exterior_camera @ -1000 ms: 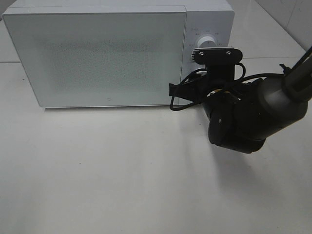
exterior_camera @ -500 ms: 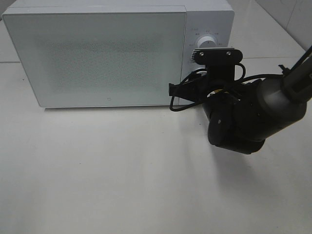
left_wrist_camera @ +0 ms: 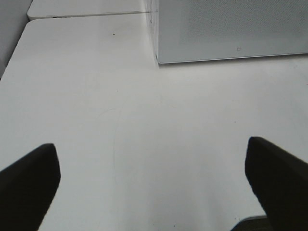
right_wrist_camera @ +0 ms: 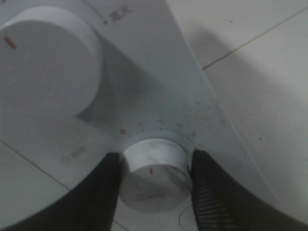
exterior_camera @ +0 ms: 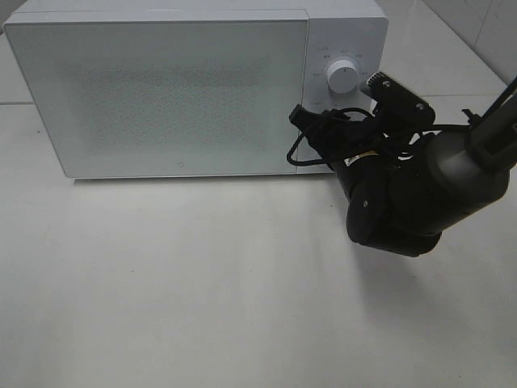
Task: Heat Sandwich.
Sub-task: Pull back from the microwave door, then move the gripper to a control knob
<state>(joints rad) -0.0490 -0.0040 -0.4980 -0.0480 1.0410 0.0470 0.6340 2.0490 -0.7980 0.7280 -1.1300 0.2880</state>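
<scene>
The sandwich is out of view; the white microwave (exterior_camera: 161, 89) has its door closed. In the right wrist view my right gripper (right_wrist_camera: 153, 163) is shut on the lower knob (right_wrist_camera: 154, 175) of the control panel, with one dark finger (right_wrist_camera: 103, 192) pressed against each side of it. The knob's red mark sits below the printed dial scale. The larger upper knob (right_wrist_camera: 45, 62) is beside it and also shows from above (exterior_camera: 342, 79). In the high view the right arm (exterior_camera: 404, 194) hides its own fingers and the lower knob. My left gripper (left_wrist_camera: 154, 192) hangs open over bare table, holding nothing.
The microwave stands at the back of the white table (exterior_camera: 202, 283), and its near corner (left_wrist_camera: 159, 57) appears in the left wrist view. A seam (left_wrist_camera: 86, 14) between table tops runs behind it. A black cable (exterior_camera: 311, 121) loops off the right wrist in front of the panel.
The right wrist has rolled clockwise while on the lower knob. Its camera mount swung from in front of the upper knob to the right, uncovering that knob. The left gripper stays still.
</scene>
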